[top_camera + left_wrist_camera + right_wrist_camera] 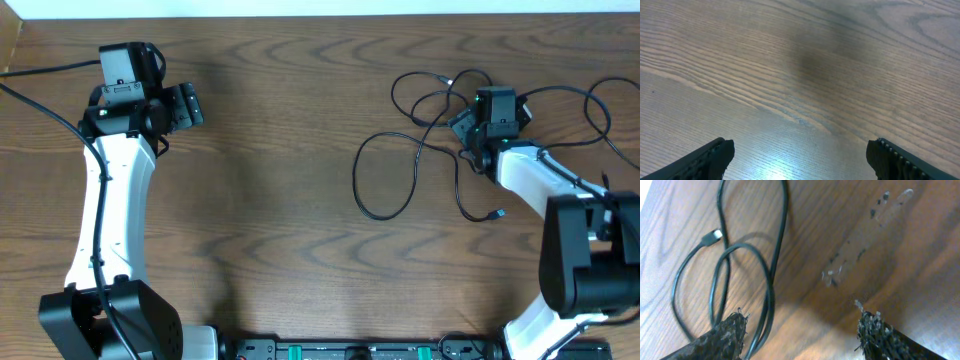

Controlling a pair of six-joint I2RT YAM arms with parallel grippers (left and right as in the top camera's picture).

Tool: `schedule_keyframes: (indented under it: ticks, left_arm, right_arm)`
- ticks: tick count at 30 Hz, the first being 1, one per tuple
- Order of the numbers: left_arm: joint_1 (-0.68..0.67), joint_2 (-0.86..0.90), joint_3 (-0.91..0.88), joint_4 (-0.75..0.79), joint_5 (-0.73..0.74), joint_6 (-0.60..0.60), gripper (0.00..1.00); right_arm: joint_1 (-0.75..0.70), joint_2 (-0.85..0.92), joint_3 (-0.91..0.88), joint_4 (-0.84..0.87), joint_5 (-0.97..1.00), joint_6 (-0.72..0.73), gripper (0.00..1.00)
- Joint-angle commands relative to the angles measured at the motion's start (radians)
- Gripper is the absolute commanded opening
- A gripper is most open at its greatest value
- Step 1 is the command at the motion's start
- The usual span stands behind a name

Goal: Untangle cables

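Note:
Thin black cables (405, 150) lie tangled at the right of the wooden table, in loops from the far edge (430, 90) down to a small plug end (498, 213). No white cable shows. My right gripper (462, 128) is low over the tangle. In the right wrist view it is open (802, 332), and looped black cables (767, 280) with a plug (711, 236) lie at the left, one strand running just inside the left finger. My left gripper (195, 105) is far left, open over bare wood (800, 157), with no cable near it.
Wooden table (280, 200). Thicker black arm wires run at the far left (40, 70) and far right (600, 110). The table's far edge (300, 16) is close behind the tangle. A pale scuff marks the wood (860, 240).

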Motion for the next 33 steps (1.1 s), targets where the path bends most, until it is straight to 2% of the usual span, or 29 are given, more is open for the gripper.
schedule_keyframes:
  ticks: [1, 7, 10, 13, 14, 15, 17, 18, 21, 26, 30, 33]
  left_arm:
    - [0.003, -0.014, -0.004, -0.004, -0.005, -0.005, 0.90]
    - [0.003, -0.014, -0.004, -0.004, -0.005, -0.005, 0.90]
    - [0.003, -0.014, -0.004, -0.004, -0.005, -0.005, 0.90]
    - [0.003, -0.014, -0.004, -0.004, -0.006, -0.005, 0.90]
    - [0.003, -0.014, -0.004, -0.004, -0.006, -0.005, 0.90]
    - [0.003, -0.014, -0.004, -0.004, -0.005, -0.005, 0.90]
    - [0.003, -0.014, -0.004, -0.003, -0.005, -0.005, 0.90]
    - [0.003, -0.014, -0.004, -0.004, -0.005, -0.005, 0.90]
    - [0.003, -0.014, -0.004, -0.004, -0.005, -0.005, 0.90]
    - [0.003, -0.014, -0.004, -0.003, -0.005, -0.005, 0.90]
    - [0.003, -0.014, -0.004, -0.004, -0.005, -0.005, 0.90]
    - [0.003, -0.014, -0.004, -0.004, -0.005, -0.005, 0.90]
  right_arm:
    - [-0.020, 0.086, -0.005, 0.081, -0.032, 0.010, 0.69]
    - [-0.027, 0.202, -0.005, 0.224, -0.057, 0.036, 0.66]
    - [-0.027, 0.227, -0.005, 0.285, -0.060, 0.035, 0.62]
    - [-0.027, 0.227, -0.005, 0.324, -0.055, 0.031, 0.63]
    - [-0.027, 0.227, -0.005, 0.352, -0.054, 0.019, 0.59]
    - [-0.027, 0.227, -0.005, 0.358, -0.055, 0.013, 0.55]
    - [-0.027, 0.227, -0.005, 0.365, -0.055, -0.001, 0.14]
    - [-0.030, 0.227, -0.005, 0.365, -0.055, -0.026, 0.02]
    - [-0.063, 0.201, -0.005, 0.348, -0.174, -0.155, 0.01]
    - [-0.117, 0.060, -0.005, 0.224, -0.292, -0.196, 0.01]
    - [-0.133, -0.231, -0.005, 0.032, -0.283, -0.347, 0.01]
    - [-0.130, -0.436, -0.005, -0.066, -0.299, -0.381, 0.01]
